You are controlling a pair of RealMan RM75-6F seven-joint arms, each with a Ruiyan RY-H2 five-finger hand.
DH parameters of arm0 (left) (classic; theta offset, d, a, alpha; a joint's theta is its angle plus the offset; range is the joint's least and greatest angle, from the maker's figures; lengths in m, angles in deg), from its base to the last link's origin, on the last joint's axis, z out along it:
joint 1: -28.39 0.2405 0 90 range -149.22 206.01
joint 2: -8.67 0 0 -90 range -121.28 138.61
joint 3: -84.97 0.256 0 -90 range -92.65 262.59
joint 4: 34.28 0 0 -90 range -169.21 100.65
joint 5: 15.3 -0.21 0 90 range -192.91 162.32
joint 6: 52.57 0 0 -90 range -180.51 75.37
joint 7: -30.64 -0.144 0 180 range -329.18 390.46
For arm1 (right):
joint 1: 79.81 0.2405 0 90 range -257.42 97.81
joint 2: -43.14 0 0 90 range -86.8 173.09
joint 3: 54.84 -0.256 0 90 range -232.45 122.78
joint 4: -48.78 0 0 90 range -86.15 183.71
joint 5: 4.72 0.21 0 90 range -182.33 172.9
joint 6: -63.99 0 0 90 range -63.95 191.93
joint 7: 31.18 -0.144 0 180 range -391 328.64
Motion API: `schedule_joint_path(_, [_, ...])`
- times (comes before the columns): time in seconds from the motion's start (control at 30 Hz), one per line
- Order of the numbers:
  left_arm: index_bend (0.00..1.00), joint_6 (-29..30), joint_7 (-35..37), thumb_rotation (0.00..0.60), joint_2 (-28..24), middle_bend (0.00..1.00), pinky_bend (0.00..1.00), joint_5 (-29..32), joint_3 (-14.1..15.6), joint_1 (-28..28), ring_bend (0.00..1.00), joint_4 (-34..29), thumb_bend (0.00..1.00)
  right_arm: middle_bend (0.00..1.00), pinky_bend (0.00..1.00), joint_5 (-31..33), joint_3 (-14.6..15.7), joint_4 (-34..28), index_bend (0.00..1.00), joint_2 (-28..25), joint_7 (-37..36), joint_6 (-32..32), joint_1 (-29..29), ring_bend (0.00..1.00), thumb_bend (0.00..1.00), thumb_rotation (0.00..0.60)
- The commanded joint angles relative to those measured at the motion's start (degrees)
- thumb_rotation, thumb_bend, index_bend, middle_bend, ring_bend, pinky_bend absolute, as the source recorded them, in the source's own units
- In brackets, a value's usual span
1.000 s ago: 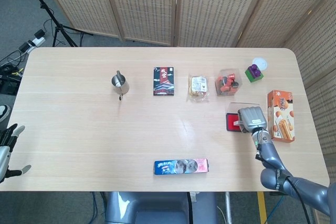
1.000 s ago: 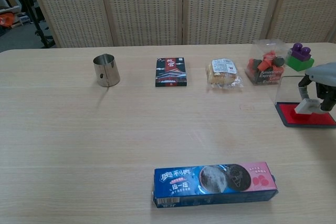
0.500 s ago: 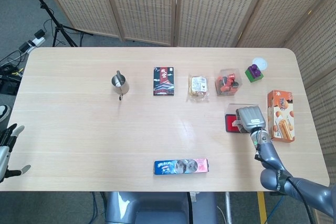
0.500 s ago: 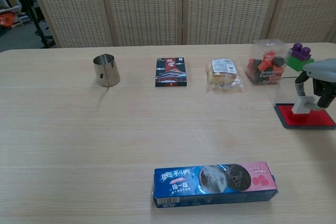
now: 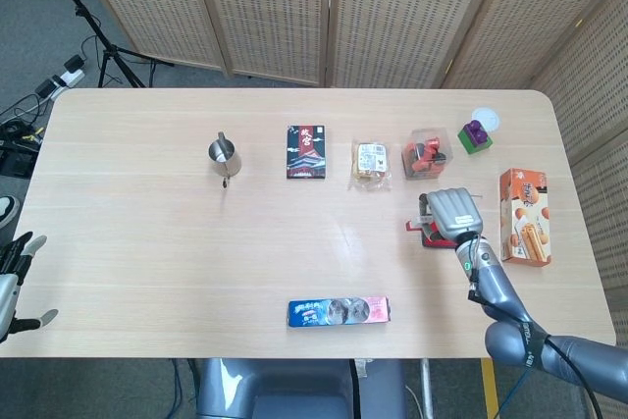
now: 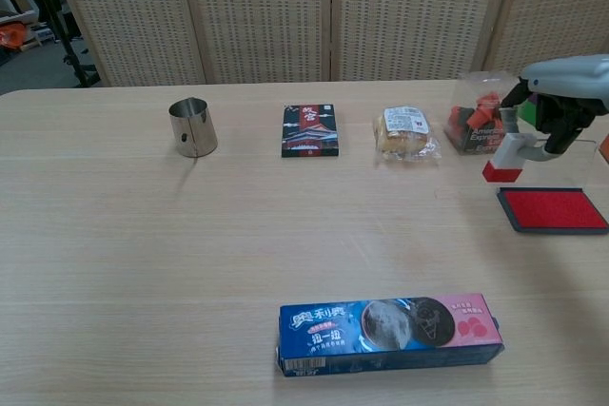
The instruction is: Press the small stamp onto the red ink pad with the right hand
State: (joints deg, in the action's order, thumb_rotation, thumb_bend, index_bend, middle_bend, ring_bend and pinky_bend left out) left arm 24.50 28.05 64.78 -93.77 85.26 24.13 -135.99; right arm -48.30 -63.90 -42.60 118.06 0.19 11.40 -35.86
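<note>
My right hand (image 6: 559, 90) holds the small white stamp (image 6: 504, 156) in the air, its red-inked face pointing down. The stamp hangs above the table just left of the red ink pad (image 6: 554, 208), apart from it. The pad lies flat in its dark tray, with nothing on its red surface. In the head view the right hand (image 5: 450, 212) covers most of the pad (image 5: 430, 239), and the stamp (image 5: 420, 222) sticks out at the hand's left side. My left hand (image 5: 14, 277) hangs open off the table's left edge, holding nothing.
Along the back stand a steel cup (image 6: 192, 126), a black box (image 6: 310, 130), a snack packet (image 6: 407, 132) and a clear box of red items (image 6: 476, 121). An orange carton (image 5: 523, 216) lies right of the pad. A blue cookie pack (image 6: 390, 323) lies near the front edge.
The right hand has lifted the stamp off the ink pad and carried it up and to the left. The pad is now uncovered. The left hand has not moved.
</note>
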Motion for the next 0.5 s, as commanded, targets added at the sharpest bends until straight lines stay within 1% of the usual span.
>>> schedule_joint_path(0.03, [0.00, 0.0, 0.1, 0.600, 0.0, 0.00, 0.00, 0.0, 0.0, 0.0, 0.00, 0.0, 0.13, 1.00, 1.00, 0.7, 0.1, -0.6, 0.57, 1.8, 1.1, -1.1, 0.9, 1.00, 0.52, 0.600])
schedule_joint_path(0.13, [0.00, -0.1, 0.3, 0.600, -0.1, 0.00, 0.00, 0.0, 0.0, 0.0, 0.00, 0.0, 0.13, 1.00, 1.00, 0.9, 0.5, 0.7, 0.57, 4.3, 2.0, -1.6, 1.6, 1.00, 0.52, 0.600])
schedule_joint_path(0.37, [0.00, -0.2, 0.8, 0.600, -0.3, 0.00, 0.00, 0.0, 0.1, 0.0, 0.00, 0.1, 0.13, 1.00, 1.00, 2.4, 0.7, 6.4, 0.57, 10.6, 4.2, -2.7, 3.2, 1.00, 0.52, 0.600])
schedule_joint_path(0.5, [0.00, -0.4, 1.1, 0.600, -0.4, 0.00, 0.00, 0.2, 0.0, 0.0, 0.00, 0.2, 0.13, 1.00, 1.00, 3.0, 0.7, 8.1, 0.57, 12.3, 4.6, -2.8, 3.6, 1.00, 0.52, 0.600])
